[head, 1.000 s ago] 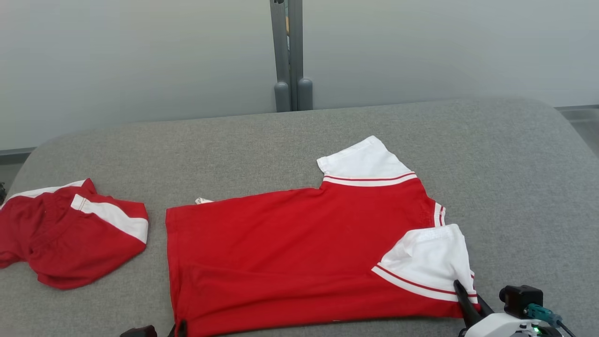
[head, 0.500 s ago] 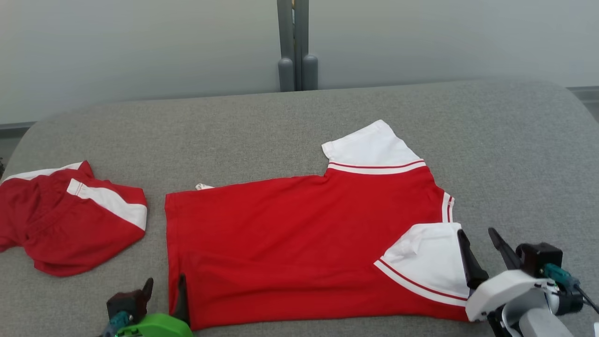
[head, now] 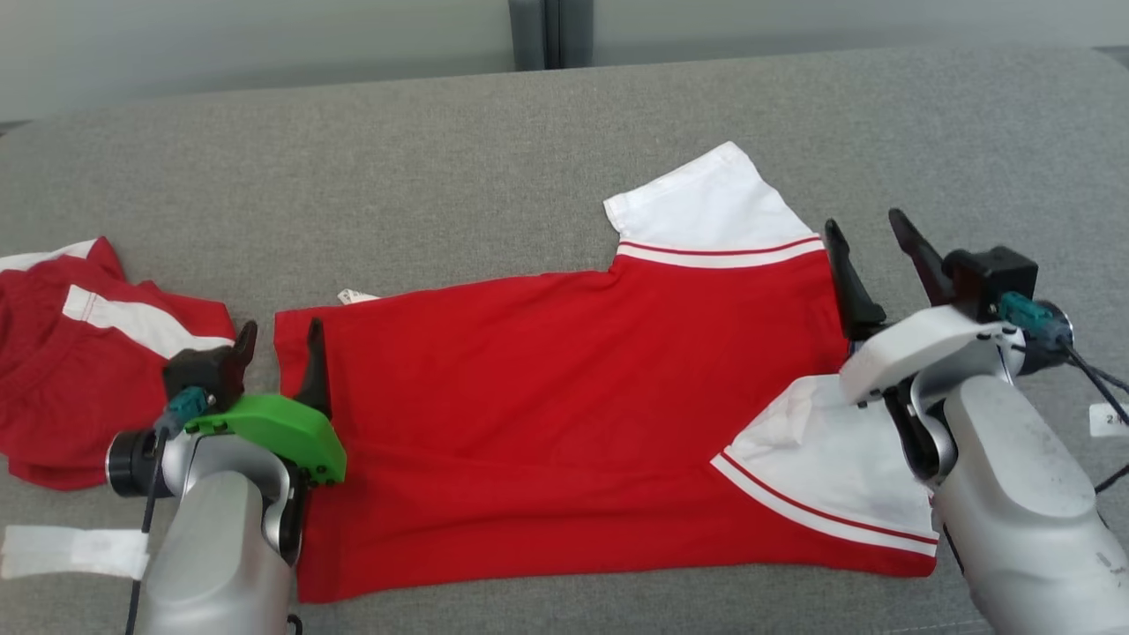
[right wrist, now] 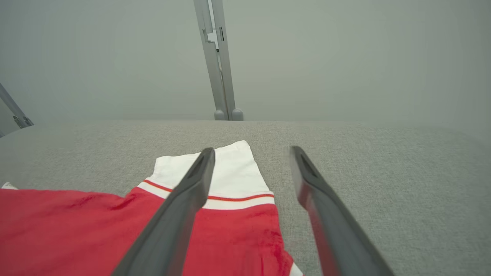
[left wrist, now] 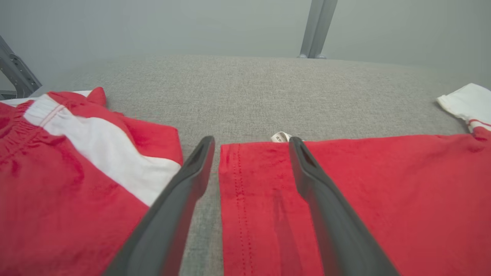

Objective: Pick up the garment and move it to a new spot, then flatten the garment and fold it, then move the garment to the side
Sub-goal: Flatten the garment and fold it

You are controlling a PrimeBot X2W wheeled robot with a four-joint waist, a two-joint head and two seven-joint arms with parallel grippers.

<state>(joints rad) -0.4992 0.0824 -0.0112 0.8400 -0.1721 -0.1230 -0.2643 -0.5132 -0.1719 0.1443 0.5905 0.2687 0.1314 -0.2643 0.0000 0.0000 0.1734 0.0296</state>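
Both hands are spread wide and hold nothing: the left hand hovers at the hem end of the red shirt, one finger over the cloth and one over the bare grey counter, while the right hand hangs over the shoulder end beside the far white sleeve. The shirt lies spread mid-counter, near a second red garment bunched at the left. Placing looks done and flattening nearly so, though the near sleeve lies turned in over the body. Folding and the move aside remain.
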